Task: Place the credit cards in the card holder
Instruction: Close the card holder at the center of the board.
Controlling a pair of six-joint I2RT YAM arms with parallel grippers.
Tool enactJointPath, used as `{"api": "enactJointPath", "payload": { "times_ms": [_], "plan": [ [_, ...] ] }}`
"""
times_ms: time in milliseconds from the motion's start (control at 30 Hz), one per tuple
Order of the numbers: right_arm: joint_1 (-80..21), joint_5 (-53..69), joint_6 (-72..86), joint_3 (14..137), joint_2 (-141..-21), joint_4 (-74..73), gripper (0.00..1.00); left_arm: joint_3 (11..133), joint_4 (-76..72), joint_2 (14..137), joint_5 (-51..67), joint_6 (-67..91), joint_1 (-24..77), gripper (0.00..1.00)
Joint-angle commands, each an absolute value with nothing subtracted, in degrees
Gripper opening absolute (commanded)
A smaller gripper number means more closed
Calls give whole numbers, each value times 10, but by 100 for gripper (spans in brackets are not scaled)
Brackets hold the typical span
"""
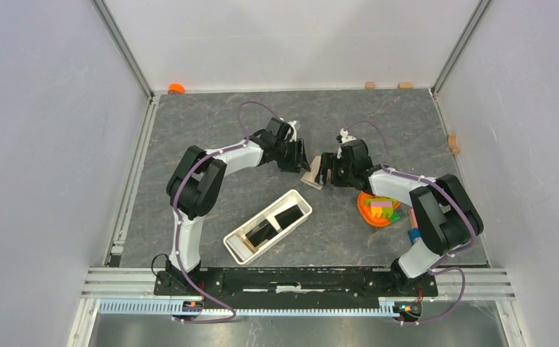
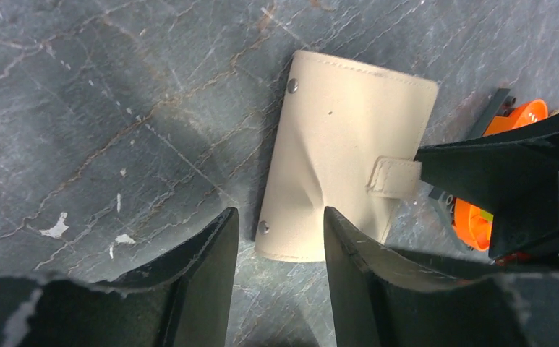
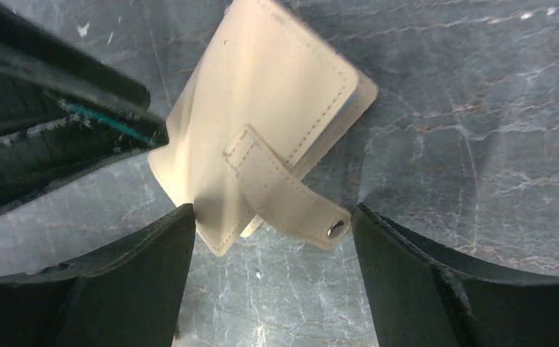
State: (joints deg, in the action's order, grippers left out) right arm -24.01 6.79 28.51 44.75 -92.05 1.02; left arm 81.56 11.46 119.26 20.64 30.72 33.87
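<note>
On the grey table (image 2: 117, 108), the left gripper (image 2: 280, 217), jaws half apart, is hovering over a beige card holder (image 2: 341, 137). The right gripper (image 3: 272, 210) is straddling its snap strap (image 3: 276, 188), jaws wide.

Both arms are built the same: the left arm (image 1: 197, 184) and the right arm (image 1: 442, 213) have white tube links between bulky black joint housings. A thin purple cable (image 1: 256, 103) runs along each one. The left gripper (image 2: 280, 217) and the right gripper (image 3: 272, 211) have matte black wedge-shaped fingers (image 2: 204, 282) with scuffed whitish edges.
</note>
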Motion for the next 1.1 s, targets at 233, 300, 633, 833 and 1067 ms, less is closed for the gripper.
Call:
{"api": "enactJointPath", "payload": {
  "times_ms": [233,300,633,833,1067],
  "plan": [
    [-241,-51,288,473,-968,-39,67,739,8,1168,242,360,338,58],
    [-241,-50,286,472,-975,-42,63,742,2,1178,252,373,339,58],
    [-241,-44,282,467,-983,-39,41,772,-49,1232,297,400,343,51],
    [-241,-23,278,456,-963,-16,41,782,-105,1256,344,425,351,33],
    [-212,-23,242,445,-852,-25,56,776,-120,1187,333,365,351,2]
  ]
}}
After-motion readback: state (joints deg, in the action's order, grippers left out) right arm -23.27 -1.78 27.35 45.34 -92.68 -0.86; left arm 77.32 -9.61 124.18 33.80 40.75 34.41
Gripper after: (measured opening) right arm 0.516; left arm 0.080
